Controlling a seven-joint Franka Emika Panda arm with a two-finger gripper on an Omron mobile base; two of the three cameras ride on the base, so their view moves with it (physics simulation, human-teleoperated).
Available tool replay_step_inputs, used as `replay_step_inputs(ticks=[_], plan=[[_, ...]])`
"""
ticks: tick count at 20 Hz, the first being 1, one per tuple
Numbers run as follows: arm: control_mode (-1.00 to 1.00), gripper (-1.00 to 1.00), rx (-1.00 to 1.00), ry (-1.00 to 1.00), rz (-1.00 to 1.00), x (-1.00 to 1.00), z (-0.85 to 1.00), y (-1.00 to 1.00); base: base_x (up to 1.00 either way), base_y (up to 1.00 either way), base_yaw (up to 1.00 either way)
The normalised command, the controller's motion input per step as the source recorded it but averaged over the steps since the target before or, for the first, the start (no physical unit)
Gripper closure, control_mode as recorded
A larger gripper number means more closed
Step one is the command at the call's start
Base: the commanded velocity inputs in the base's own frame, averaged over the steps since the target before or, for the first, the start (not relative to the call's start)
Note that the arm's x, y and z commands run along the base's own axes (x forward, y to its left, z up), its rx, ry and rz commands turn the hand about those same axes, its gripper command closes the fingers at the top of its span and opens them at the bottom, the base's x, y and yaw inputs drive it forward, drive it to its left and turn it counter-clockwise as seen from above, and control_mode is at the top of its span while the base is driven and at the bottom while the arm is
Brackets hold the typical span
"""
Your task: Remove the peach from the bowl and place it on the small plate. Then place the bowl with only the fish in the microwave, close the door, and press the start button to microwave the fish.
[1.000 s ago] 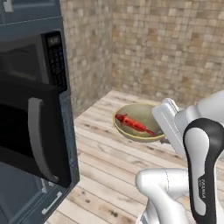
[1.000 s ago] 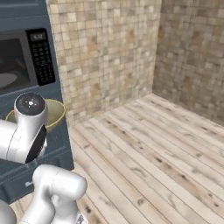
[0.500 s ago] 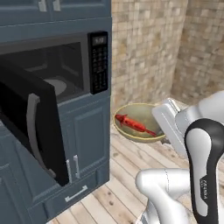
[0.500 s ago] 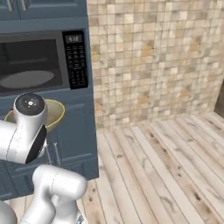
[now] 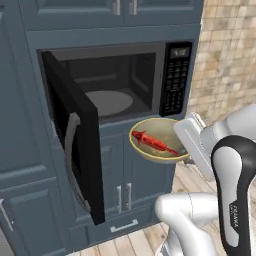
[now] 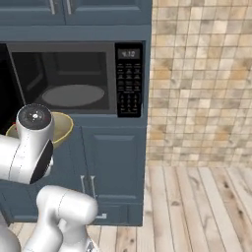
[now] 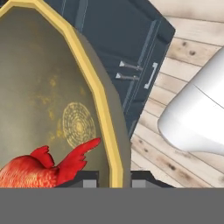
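Microwave [image 5: 125, 85] now faces the robot squarely, after the base turned from the tiled corner. Its door [image 5: 75, 145] hangs open at left. Right of it the gripper [image 7: 111, 179], closed on the rim, holds the bowl [image 5: 155, 150] with the fish [image 5: 152, 142] below the cavity; fingertips mostly hidden.

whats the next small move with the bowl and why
Probably lift the bowl and carry it forward into the microwave. The gripper is shut on its rim, the bowl holds just the fish, the door stands open, and the bowl hangs below the opening, in front of the cabinet.
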Motion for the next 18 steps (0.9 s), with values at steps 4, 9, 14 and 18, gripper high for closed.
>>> replay_step_inputs(ticks=[4,9,14,18], plan=[[1.0,1.0,0.0,0.0,0.0,0.0,0.0,0.0,0.56,-0.07,0.5],[1.0,1.0,0.0,0.0,0.0,0.0,0.0,0.0,0.21,0.0,0.2],[1.0,1.0,0.0,0.0,0.0,0.0,0.0,0.0,0.08,-0.02,0.09],[1.0,1.0,0.0,0.0,0.0,0.0,0.0,0.0,0.35,0.0,0.13]])
